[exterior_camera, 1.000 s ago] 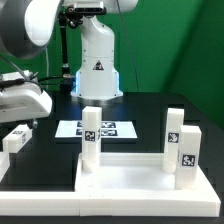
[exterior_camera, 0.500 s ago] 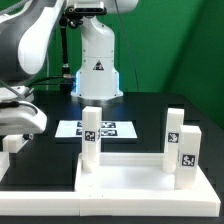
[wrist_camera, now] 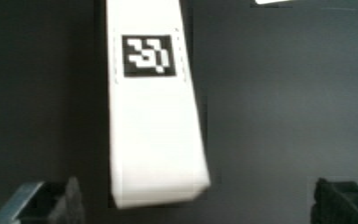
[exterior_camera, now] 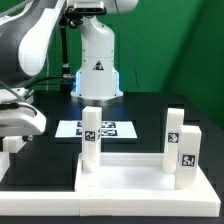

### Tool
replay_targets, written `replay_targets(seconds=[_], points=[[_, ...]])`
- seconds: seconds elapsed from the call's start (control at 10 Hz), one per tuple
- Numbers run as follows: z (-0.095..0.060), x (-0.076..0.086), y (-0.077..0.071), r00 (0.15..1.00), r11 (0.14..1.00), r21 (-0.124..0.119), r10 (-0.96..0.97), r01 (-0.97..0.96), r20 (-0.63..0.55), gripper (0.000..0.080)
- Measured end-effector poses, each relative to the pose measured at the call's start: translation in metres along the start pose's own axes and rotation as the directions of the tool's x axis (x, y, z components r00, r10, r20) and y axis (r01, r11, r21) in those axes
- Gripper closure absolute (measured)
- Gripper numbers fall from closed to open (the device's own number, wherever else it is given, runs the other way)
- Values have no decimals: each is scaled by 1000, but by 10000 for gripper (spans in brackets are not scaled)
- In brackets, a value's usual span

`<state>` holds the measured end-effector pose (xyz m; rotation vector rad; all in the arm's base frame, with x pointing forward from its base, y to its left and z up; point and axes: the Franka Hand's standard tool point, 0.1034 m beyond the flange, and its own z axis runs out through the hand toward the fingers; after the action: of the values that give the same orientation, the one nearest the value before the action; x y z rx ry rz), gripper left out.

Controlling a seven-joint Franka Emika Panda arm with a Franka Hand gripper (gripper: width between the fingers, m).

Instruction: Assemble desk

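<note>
The white desk top [exterior_camera: 130, 186] lies at the front of the black table. Three white block legs with tags stand upright on it: one [exterior_camera: 90, 136] towards the exterior view's left and two [exterior_camera: 174, 128] [exterior_camera: 188, 156] towards its right. A fourth leg [exterior_camera: 10, 144] lies flat on the table at the far left, mostly covered by my gripper [exterior_camera: 16, 132]. In the wrist view this leg [wrist_camera: 158, 110] lies lengthwise with its tag up. My gripper [wrist_camera: 194, 205] is open and straddles its end, and the leg lies nearer one finger [wrist_camera: 44, 200] than the other [wrist_camera: 348, 200].
The marker board [exterior_camera: 100, 128] lies flat behind the desk top. The robot's white base [exterior_camera: 97, 62] stands at the back, before a green backdrop. The arm's body hangs over the exterior view's left side.
My gripper has moved towards the exterior view's left and down over the lying leg, covering most of it. It has kept moving in the last half second. The desk top and standing legs are still.
</note>
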<state>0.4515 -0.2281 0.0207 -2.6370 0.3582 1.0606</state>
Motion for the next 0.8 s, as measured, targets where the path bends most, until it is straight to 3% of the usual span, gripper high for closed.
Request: replay_targets(seconds=[0.2,0.3,0.6,0.8], points=[[25,-12,0,989,995,27,91,-94,119,150],[31,-9,-3,985,994,25,105,-109,134,150],[29,-7,0,987,994,20,107,-110,117,150],[28,-6,1,988,994,18,107,-110,111,427]])
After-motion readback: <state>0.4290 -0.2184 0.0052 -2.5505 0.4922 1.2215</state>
